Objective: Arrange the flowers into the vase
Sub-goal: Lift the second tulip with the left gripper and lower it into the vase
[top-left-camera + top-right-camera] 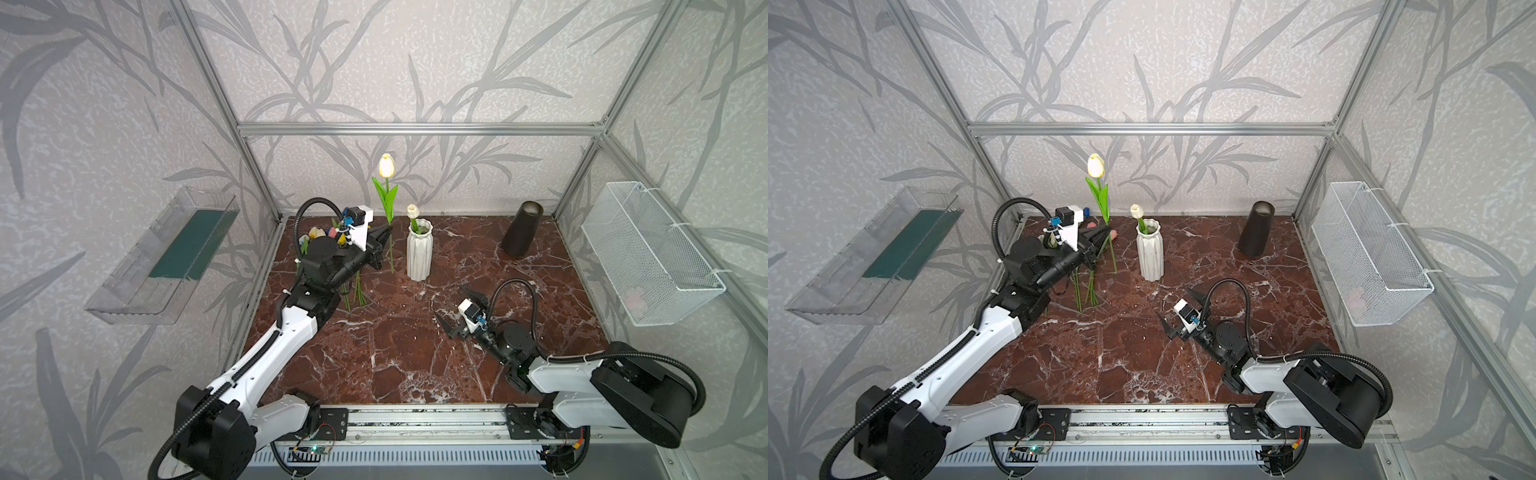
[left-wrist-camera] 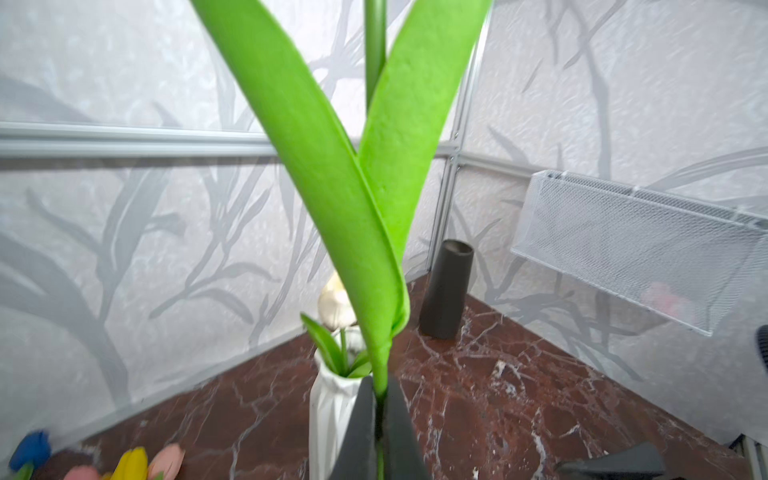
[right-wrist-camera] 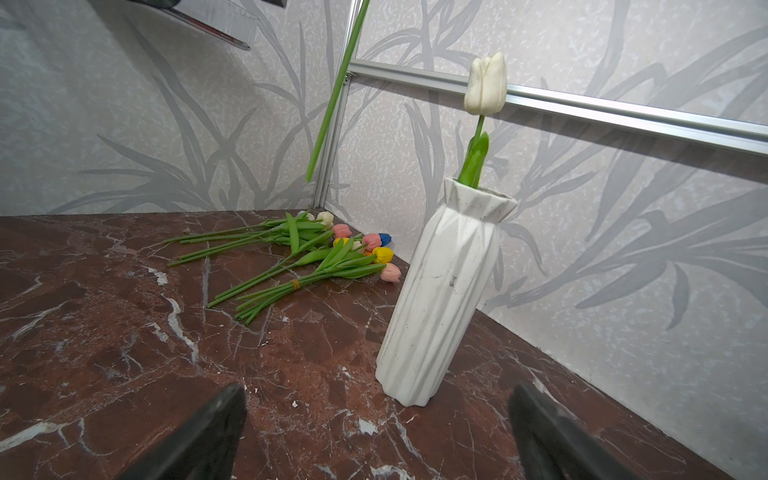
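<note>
Tulip stem (image 1: 391,255) between closed left gripper (image 2: 379,388) fingers (image 2: 358,432)

Bright, even, diffuse light; shadows faint. Straight lines bow toward edges. Close leaves of tulip (image 2: 332,187) blurred.

The white faceted ceramic vase (image 1: 419,253) carries faint grey marbling. The red-brown stone counter (image 1: 395,353) is veined white.
</note>
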Robot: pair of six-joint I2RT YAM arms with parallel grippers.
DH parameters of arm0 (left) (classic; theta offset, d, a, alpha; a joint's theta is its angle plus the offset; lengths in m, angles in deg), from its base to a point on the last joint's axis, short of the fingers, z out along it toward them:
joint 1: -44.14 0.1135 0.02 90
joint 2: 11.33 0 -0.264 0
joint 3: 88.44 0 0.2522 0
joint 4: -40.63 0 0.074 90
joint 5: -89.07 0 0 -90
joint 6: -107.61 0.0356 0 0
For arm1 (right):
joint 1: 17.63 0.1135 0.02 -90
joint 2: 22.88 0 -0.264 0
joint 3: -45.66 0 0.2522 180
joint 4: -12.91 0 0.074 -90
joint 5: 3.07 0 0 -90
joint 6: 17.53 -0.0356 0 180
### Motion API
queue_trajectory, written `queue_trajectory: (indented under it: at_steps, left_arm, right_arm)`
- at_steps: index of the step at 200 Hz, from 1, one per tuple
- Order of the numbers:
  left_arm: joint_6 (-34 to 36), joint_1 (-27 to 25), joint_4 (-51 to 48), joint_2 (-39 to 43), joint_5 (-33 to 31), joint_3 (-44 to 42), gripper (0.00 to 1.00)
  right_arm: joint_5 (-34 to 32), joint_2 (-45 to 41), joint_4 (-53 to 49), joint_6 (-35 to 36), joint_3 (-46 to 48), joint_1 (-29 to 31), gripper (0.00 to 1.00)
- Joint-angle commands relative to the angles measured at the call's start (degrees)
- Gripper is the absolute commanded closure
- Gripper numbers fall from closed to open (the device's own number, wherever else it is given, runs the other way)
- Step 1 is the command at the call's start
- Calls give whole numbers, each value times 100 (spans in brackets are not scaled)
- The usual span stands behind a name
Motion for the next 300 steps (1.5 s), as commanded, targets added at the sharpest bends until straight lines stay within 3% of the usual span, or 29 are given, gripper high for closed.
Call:
queue_trajectory:
  at_steps: [1,39,64,95,152,283,300]
  left_arm:
    - [-113,-183,882,-159,411,209,100]
    - [-93,-957,1223,-904,200,859,100]
    - [476,-1345,895,-1496,-507,1525,100]
    - [921,-1486,527,-2191,-1243,2355,100]
    - [1406,-1497,552,-2831,-2933,2887,100]
    - [1430,-1498,516,-3151,-3123,2782,100]
    - [1395,-1498,556,-3102,-3143,2685,90]
  right_arm:
    - [-2,-6,325,-27,-7,36,1]
    - [23,69,321,-58,-38,47,1]
    - [8,101,322,-57,-43,47,1]
    - [-24,92,322,-35,-34,47,1]
    - [-55,48,323,4,-10,47,1]
    - [-20,12,321,-32,-2,47,1]
    - [-27,39,321,-28,-15,47,1]
